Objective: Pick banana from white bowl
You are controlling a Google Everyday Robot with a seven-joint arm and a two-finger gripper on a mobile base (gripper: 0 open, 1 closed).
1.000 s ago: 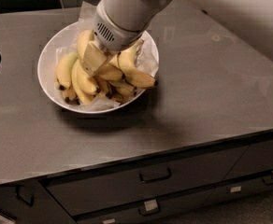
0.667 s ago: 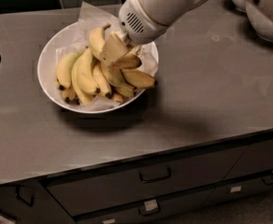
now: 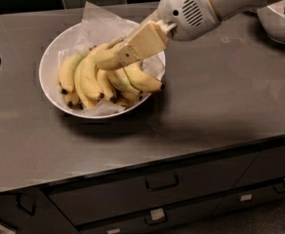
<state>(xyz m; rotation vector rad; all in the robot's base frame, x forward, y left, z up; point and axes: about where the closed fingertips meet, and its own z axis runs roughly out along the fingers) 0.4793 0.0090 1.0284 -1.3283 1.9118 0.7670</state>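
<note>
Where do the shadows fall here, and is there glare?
Camera view: a soft dark shadow spreads on the counter in front of the white bowl and rightward, under the arm; the pincer sits over the bowl at a banana; no harsh glare.

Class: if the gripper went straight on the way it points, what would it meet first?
The gripper, above the white bowl, aims down-left: probably the banana first, though depth is unclear.

Yellow banana (image 3: 102,58) clamped in pincer (image 3: 119,57); over paper-lined white bowl (image 3: 49,66).
</note>
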